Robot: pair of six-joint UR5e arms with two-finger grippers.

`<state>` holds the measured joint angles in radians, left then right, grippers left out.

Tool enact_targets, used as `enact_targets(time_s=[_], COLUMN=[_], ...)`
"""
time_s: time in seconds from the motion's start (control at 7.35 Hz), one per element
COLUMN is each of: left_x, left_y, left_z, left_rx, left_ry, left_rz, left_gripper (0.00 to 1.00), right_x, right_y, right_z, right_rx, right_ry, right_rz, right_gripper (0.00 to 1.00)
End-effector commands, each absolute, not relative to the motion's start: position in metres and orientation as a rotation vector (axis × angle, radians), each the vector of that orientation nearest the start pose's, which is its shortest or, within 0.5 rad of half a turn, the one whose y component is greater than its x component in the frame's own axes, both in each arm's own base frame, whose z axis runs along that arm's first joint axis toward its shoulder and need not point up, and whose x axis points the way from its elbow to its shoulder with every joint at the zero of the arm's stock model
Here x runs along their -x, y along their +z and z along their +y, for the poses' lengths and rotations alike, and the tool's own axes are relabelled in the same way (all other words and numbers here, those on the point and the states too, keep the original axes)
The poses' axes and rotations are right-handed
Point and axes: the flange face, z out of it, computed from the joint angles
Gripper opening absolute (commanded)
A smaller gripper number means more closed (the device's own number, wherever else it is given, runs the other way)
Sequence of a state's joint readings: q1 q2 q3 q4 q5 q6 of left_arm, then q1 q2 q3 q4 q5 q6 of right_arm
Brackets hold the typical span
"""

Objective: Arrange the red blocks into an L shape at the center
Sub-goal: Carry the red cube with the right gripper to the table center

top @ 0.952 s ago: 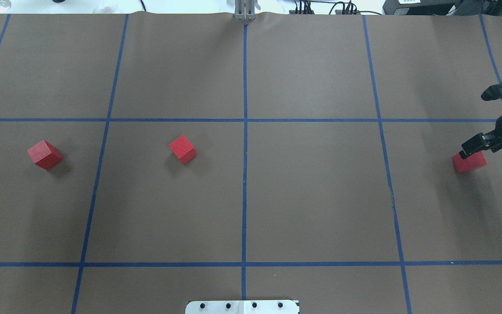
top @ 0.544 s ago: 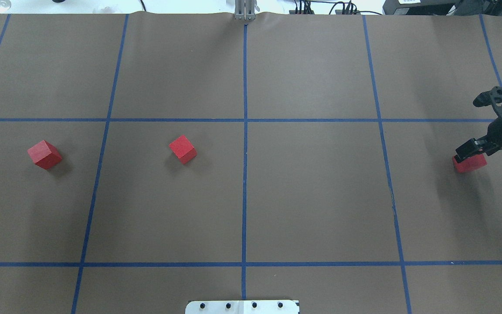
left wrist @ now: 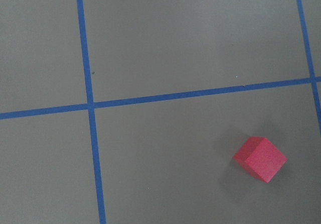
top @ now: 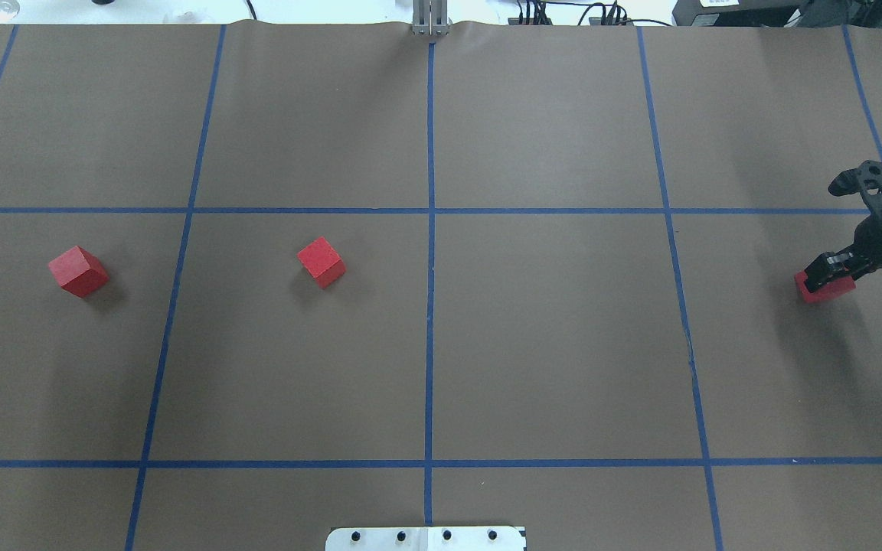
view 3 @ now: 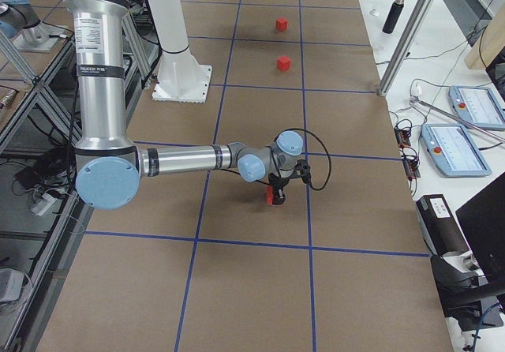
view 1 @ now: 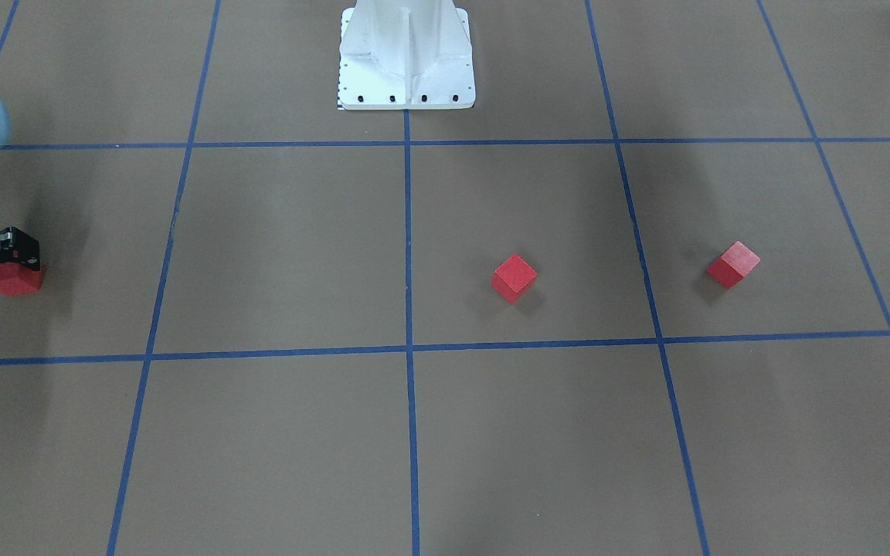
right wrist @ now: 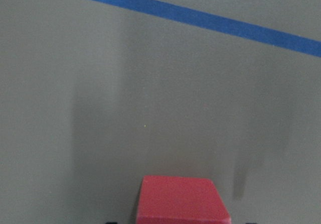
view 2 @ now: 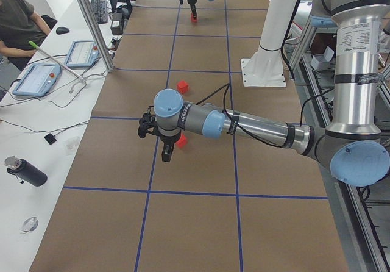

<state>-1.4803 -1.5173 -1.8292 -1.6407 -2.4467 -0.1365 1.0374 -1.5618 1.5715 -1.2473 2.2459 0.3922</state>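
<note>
Here: seat right gripper (top: 831,272) — parted, astride block (top: 824,292) on worktop (top: 563,360) — squarely on opposite faces, close gently, lift, carry to centre (top: 445,321).

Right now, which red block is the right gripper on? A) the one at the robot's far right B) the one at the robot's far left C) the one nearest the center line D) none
A: the right gripper is down over the far-right red block, which also fills the bottom of the right wrist view.

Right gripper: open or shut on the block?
Open, it seems. The right gripper straddles the red block; the wrist view shows gaps on either side of it.
</note>
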Motion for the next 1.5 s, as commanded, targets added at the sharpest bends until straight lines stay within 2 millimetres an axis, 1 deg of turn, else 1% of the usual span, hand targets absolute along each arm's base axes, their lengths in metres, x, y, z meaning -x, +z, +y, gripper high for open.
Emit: enact_targets(time_s=[0.0, 0.14, 0.27, 0.41, 0.54, 0.68, 0.82, 0.95, 1.09, 1.22, 1.36], left_x=[0.014, 0.014, 0.014, 0.014, 0.013, 0.012, 0.011, 0.009, 0.005, 0.004, 0.001], left_y=[0.541, 0.538, 0.535, 0.535, 0.534, 0.534, 0.537, 0.537, 0.538, 0.539, 0.540], left_z=[-0.478, -0.478, -0.475, -0.475, -0.475, -0.474, -0.472, -0.472, -0.472, -0.472, -0.473], left_rx=[-0.161, -0.168, -0.173, -0.175, -0.185, -0.192, -0.185, -0.184, -0.175, -0.157, -0.146], left_ry=[0.079, 0.083, 0.086, 0.086, 0.093, 0.098, 0.099, 0.106, 0.106, 0.076, 0.071], left_rz=[0.894, 0.896, 0.896, 0.896, 0.898, 0.901, 0.901, 0.901, 0.902, 0.904, 0.905], left_gripper=[1.00, 1.00, 1.00, 1.00, 1.00, 1.00, 1.00, 1.00, 1.00, 1.00, 1.00], right_x=[0.201, 0.202, 0.207, 0.230, 0.279, 0.331, 0.381, 0.414, 0.457, 0.497, 0.534], right_y=[0.620, 0.600, 0.568, 0.521, 0.464, 0.401, 0.350, 0.298, 0.252, 0.223, 0.199], right_z=[-0.480, -0.481, -0.489, -0.508, -0.514, -0.517, -0.510, -0.509, -0.494, -0.482, -0.472], right_rx=[0.005, -0.022, -0.048, -0.049, -0.050, -0.031, 0.029, 0.012, 0.008, -0.002, 0.004], right_ry=[-0.251, -0.260, -0.229, -0.128, -0.100, -0.052, 0.000, 0.005, -0.014, 0.014, 0.042], right_rz=[-0.752, -0.770, -0.790, -0.836, -0.885, -0.947, -0.975, -0.964, -0.937, -0.923, -0.919], right_gripper=[0.00, 0.00, 0.00, 0.00, 0.00, 0.00, 0.00, 0.00, 0.00, 0.00, 0.00])
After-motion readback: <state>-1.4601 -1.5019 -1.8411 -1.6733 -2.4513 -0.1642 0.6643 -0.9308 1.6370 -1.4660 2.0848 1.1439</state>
